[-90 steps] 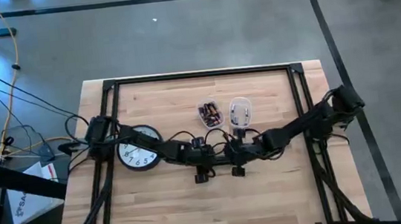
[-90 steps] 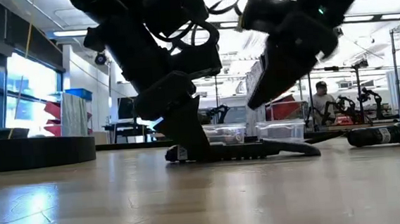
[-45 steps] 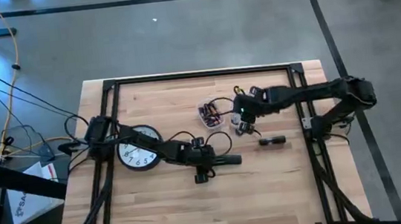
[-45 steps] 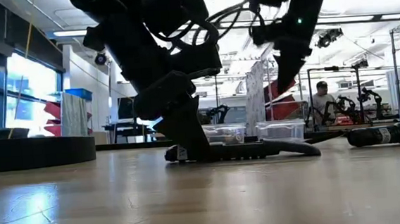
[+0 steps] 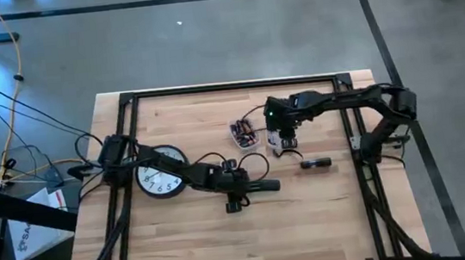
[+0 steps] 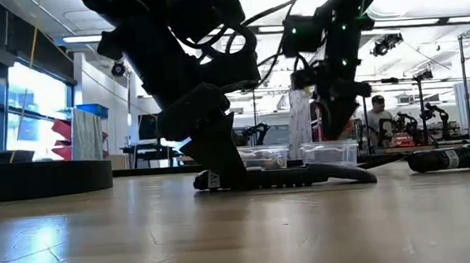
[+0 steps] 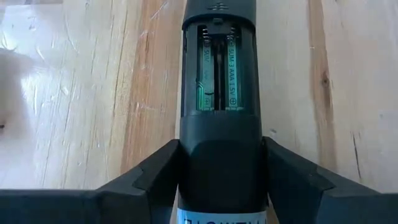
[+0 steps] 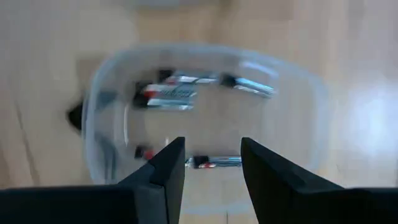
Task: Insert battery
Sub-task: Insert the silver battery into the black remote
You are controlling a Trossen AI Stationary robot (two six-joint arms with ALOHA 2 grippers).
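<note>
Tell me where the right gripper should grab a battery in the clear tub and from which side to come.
Take the battery nearest the open right gripper by its mid-body, coming straight down from above. It lies flat in the clear tub, its length running across the fingers' gap, and the tub's walls block any sideways approach.

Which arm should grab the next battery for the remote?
Right. The right gripper hovers open over the clear battery tub, while the left gripper is shut on the remote.

Left tool (image 7: 221,186) clamped; right tool (image 8: 211,165) parted.
</note>
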